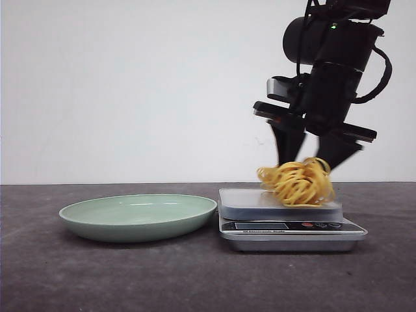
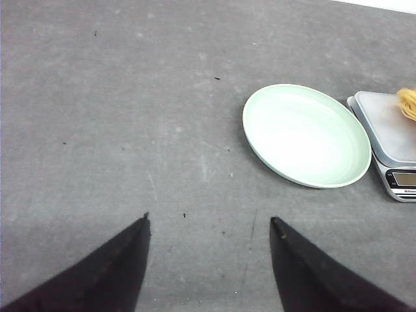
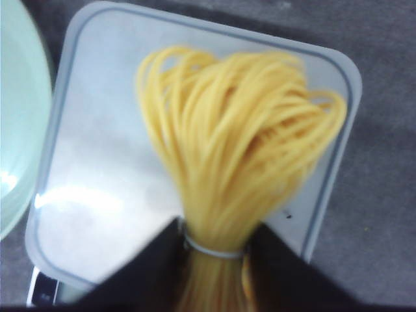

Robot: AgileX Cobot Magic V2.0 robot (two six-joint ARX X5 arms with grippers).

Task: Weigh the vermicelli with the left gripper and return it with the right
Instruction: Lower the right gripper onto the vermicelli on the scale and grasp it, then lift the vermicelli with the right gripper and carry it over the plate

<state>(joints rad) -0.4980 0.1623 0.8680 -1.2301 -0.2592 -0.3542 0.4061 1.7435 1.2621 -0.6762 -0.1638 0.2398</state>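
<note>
A bundle of yellow vermicelli (image 1: 299, 182), tied with a thin band, lies on the scale's platform (image 1: 253, 200). My right gripper (image 1: 305, 162) comes down from above and is closing on the bundle's tied end, as the right wrist view (image 3: 214, 242) shows, with the vermicelli (image 3: 234, 143) fanned over the platform (image 3: 97, 162). The image is blurred. My left gripper (image 2: 208, 221) is open and empty, high above bare table, out of the front view. It sees the scale (image 2: 383, 133) and the vermicelli (image 2: 408, 103) far off.
A pale green shallow plate (image 1: 136, 214) sits empty just left of the scale; it also shows in the left wrist view (image 2: 305, 133) and at the edge of the right wrist view (image 3: 16, 130). The scale's display and buttons (image 1: 286, 226) face the front. The table is dark grey.
</note>
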